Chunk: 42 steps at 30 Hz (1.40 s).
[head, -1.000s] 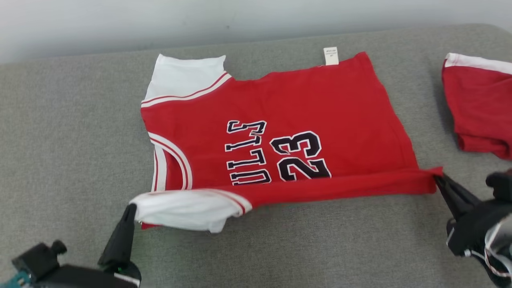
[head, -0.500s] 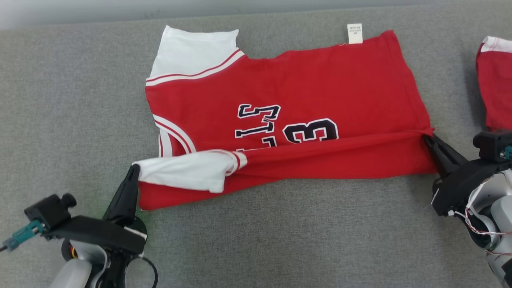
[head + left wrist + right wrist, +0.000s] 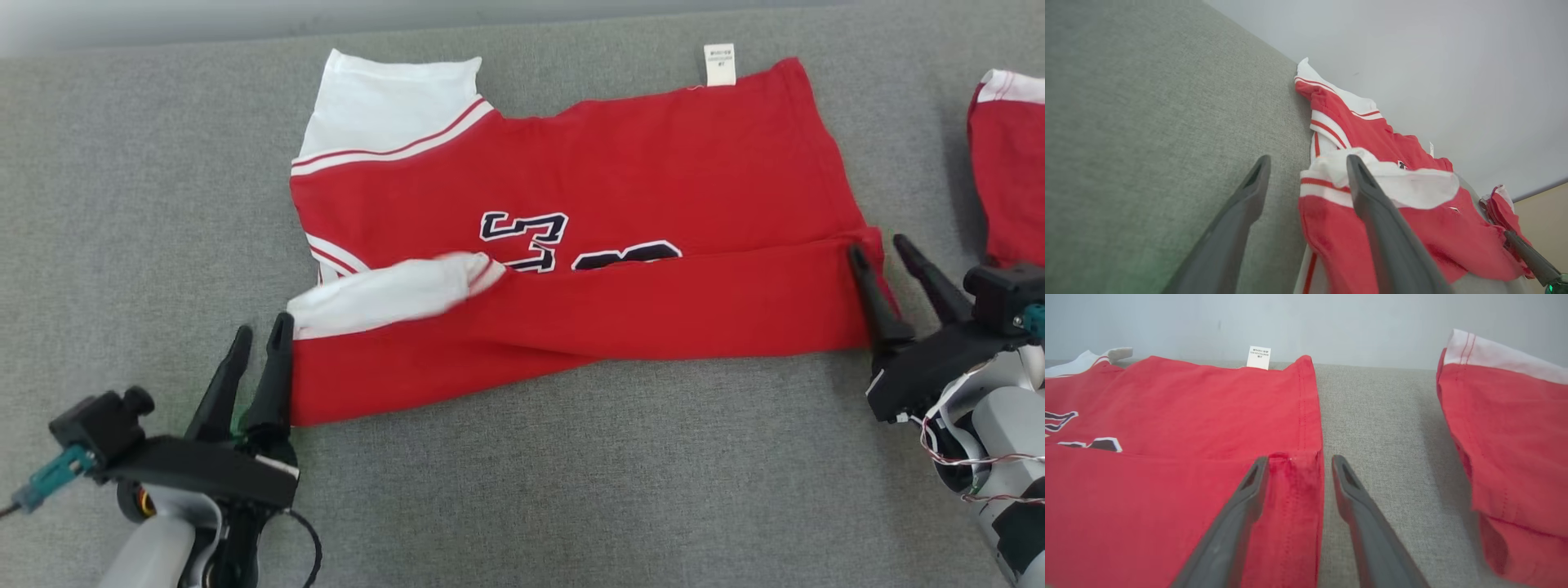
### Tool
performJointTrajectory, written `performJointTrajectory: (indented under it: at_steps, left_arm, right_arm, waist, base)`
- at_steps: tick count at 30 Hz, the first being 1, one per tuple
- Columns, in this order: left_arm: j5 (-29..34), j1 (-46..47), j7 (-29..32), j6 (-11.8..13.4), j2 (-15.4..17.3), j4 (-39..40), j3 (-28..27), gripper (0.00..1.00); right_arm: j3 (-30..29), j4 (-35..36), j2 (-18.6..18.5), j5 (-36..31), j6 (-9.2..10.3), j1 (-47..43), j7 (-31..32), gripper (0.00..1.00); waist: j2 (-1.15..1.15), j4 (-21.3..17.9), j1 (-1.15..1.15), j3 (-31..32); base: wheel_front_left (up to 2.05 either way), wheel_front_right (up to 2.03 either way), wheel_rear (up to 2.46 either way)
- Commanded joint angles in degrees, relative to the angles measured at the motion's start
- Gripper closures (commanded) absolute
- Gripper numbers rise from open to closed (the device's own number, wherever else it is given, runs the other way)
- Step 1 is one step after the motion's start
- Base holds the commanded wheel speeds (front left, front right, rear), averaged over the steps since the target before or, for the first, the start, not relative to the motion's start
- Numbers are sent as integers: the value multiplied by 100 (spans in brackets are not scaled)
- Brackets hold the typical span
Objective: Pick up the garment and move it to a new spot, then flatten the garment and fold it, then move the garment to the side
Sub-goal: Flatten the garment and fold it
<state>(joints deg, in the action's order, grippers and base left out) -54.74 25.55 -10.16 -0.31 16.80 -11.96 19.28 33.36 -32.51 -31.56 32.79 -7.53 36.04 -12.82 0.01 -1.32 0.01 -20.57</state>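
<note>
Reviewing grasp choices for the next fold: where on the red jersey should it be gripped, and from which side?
Probably the two near corners of the red jersey: sleeve end for the open left gripper, hem end for the open right gripper. Come in low from the outer sides, since its doubled near edge ends in stacked layers there.

Head view: high at near side, looking forward and down on grey padded surface (image 3: 522,490), whole red jersey (image 3: 620,163) in frame
Left wrist view: low, close, at jersey's left end, tilted, facing right and far toward pale wall (image 3: 1433,61)
Right wrist view: low, close, at jersey's right hem, facing far
All three share jersey, white tag (image 3: 719,64), second red garment (image 3: 1008,163) at right
</note>
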Motion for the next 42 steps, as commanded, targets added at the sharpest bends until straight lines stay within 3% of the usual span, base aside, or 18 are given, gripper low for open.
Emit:
performJointTrajectory:
  at_steps: [1, 4, 11, 18, 23, 24, 25, 26, 27, 28, 42]
  left_arm:
    - [14, -280, -73, 53, 32, 76, -33, 0]
    - [-28, -615, -140, 141, 66, 438, -80, 0]
    - [48, -1299, 320, 494, 305, 1285, 156, 0]
    - [294, -926, 712, 674, 475, 1299, 327, 0]
    - [354, -816, 1200, 1009, 636, 1142, 437, 0]
    - [357, -824, 1250, 1074, 648, 1119, 425, 22]
    - [364, -845, 1296, 1106, 667, 1102, 437, 61]
    - [359, -869, 1319, 1140, 672, 1107, 448, 72]
    - [354, -881, 1308, 1140, 669, 1127, 443, 94]
    - [358, -906, 1295, 1135, 672, 1141, 450, 100]
    - [398, -1348, 737, 798, 639, 1527, 504, 100]
  right_arm:
    - [-33, -1, 17, -48, 9, -78, -126, 0]
    - [-152, 82, -3, -4, 9, -351, -226, 0]
    - [-576, 471, -80, 38, 9, -981, -237, 0]
    - [-641, 668, -5, -49, 9, -1122, -238, 0]
    - [-467, 674, -39, -30, 9, -956, -238, 0]
    - [-422, 666, -46, 3, 9, -944, -239, 0]
    - [-379, 653, -52, 41, 9, -923, -239, 0]
    - [-326, 653, -44, 98, 9, -911, -239, 0]
    - [-276, 651, -42, 134, 8, -896, -238, 0]
    - [-228, 636, -46, 181, 9, -883, -238, 0]
    - [426, 412, -124, 1174, 9, -805, -118, 0]
  waist:
    - [-1, -2, -1, 128]
    - [-1, 5, -1, 265]
    - [-1, 22, -1, 414]
    - [-1, -77, -1, 346]
    - [-1, -191, -1, 319]
    - [-1, -202, -1, 318]
    - [-1, -213, -1, 317]
    - [-1, -220, -1, 318]
    - [-1, -221, -1, 318]
    - [-1, -217, -1, 318]
    - [-1, -48, -1, 307]
  base:
    - [0, 0, 0]
    - [0, 0, 0]
    - [0, 0, 0]
    - [0, 0, 0]
    - [0, 0, 0]
    - [0, 0, 0]
    - [0, 0, 0]
    - [0, 0, 0]
    - [0, 0, 0]
    - [0, 0, 0]
    - [0, 0, 0]
